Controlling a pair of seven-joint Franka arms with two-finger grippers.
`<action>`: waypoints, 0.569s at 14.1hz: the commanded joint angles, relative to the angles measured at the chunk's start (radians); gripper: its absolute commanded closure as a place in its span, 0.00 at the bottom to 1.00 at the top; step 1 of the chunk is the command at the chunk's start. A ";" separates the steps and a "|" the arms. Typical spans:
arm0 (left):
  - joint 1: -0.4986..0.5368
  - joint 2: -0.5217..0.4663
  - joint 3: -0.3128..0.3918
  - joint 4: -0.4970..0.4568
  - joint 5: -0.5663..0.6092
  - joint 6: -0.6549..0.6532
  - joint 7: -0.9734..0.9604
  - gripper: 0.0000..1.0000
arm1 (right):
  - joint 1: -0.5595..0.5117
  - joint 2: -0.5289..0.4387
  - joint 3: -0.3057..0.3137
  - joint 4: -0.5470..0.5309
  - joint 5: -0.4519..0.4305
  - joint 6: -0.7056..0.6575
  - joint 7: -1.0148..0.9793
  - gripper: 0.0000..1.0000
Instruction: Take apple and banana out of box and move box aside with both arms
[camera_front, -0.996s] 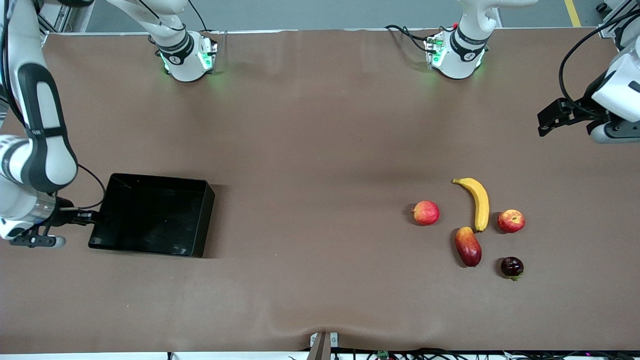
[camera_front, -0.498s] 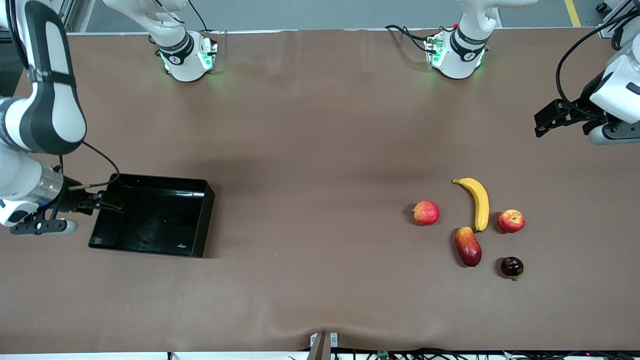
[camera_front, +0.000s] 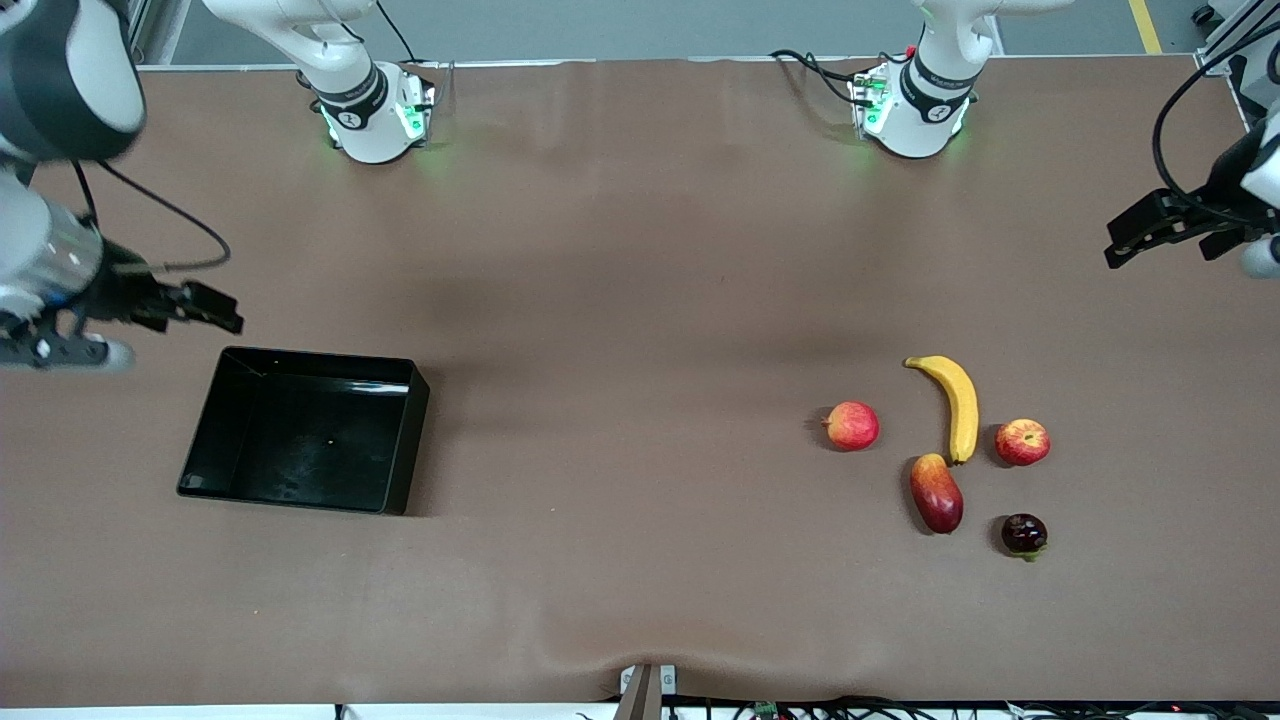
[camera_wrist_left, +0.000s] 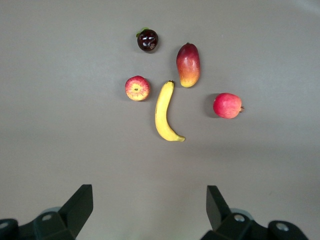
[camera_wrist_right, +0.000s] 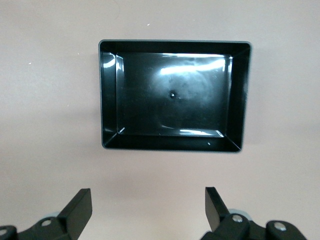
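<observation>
Right tool (camera_front: 215, 308): raised over the bare brown surface (camera_front: 640, 250) at the right arm's end, just off the box's edge that lies farther from the front camera. Its fingers (camera_wrist_right: 77, 210) stand wide apart and hold nothing; the right wrist view looks straight down between them.

Box (camera_front: 305, 430) (camera_wrist_right: 172, 95): a shallow glossy black bin resting flat on the surface toward the right arm's end. Its walls stand upright and its floor carries only bright reflections.

Left tool (camera_front: 1135, 235): raised over the surface at the left arm's end, well apart from the fruit group. Its fingers (camera_wrist_left: 80, 205) are likewise spread wide and hold nothing.

Banana (camera_front: 956, 402) (camera_wrist_left: 165, 115): lies flat on the surface toward the left arm's end, in the middle of the fruit group, its length running toward the front camera.

Apple (camera_front: 1022, 442) (camera_wrist_left: 137, 88): red with yellowish streaks, just beside the banana's nearer end, on the side toward the left arm's end, not touching it.

Pinkish-red round fruit (camera_front: 851, 425) (camera_wrist_left: 227, 105): beside the banana toward the right arm's end, clearly apart from it.

Mango (camera_front: 936, 492) (camera_wrist_left: 188, 65): nearer the front camera than the banana, its upper tip just beside the banana's nearer end.

Dark round fruit (camera_front: 1024, 534) (camera_wrist_left: 148, 40): nearest the front camera of the group, near the apple.
</observation>
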 joint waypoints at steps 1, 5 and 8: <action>0.018 -0.011 -0.003 0.000 -0.028 -0.010 0.013 0.00 | -0.008 -0.048 -0.007 0.000 -0.036 -0.021 0.005 0.00; 0.018 -0.014 -0.004 -0.008 -0.026 -0.033 0.013 0.00 | -0.021 -0.049 -0.011 0.089 -0.036 -0.130 -0.032 0.00; 0.018 -0.043 -0.001 0.002 -0.025 -0.079 0.013 0.00 | -0.022 -0.049 -0.011 0.128 -0.034 -0.171 -0.033 0.00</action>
